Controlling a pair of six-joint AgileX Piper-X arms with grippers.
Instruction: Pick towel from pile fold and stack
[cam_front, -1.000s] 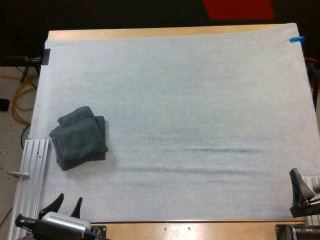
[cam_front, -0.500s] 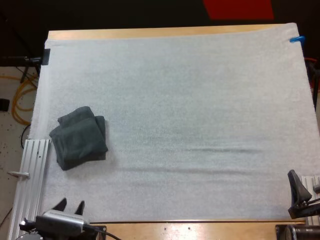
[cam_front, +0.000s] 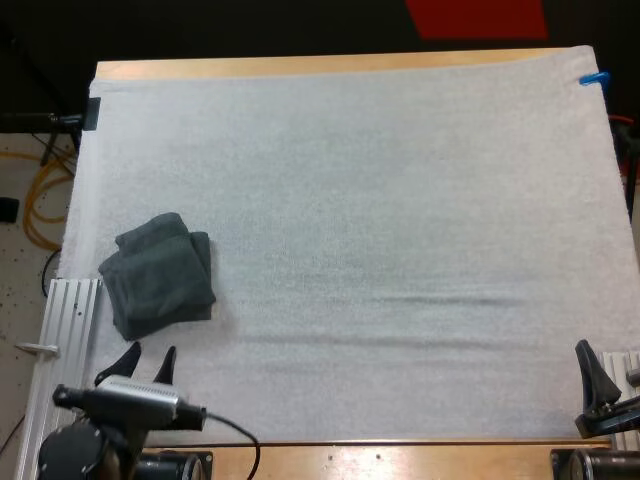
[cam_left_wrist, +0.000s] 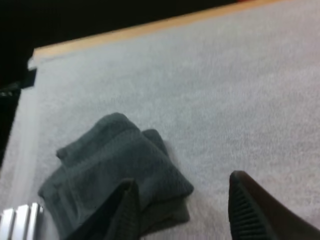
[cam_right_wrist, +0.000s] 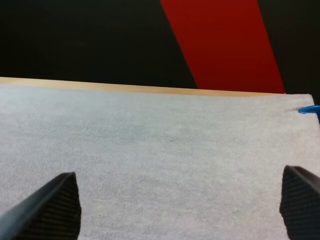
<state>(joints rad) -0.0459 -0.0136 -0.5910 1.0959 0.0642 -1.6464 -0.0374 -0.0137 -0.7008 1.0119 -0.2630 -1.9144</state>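
Ribbed aluminium rail (cam_front: 65, 340) just left of the left gripper (cam_front: 149, 353); dark grey-green bundled towel (cam_front: 158, 275) lies just ahead of that gripper, nearly in line, its near edge just past the fingertips; jaws partly open, holding nothing; lump roughly square, slightly skewed, no clear long axis; left arm far nearer; white cloth open to its right for spreading; right gripper (cam_right_wrist: 177, 200) well apart from the towel, wide and also empty.
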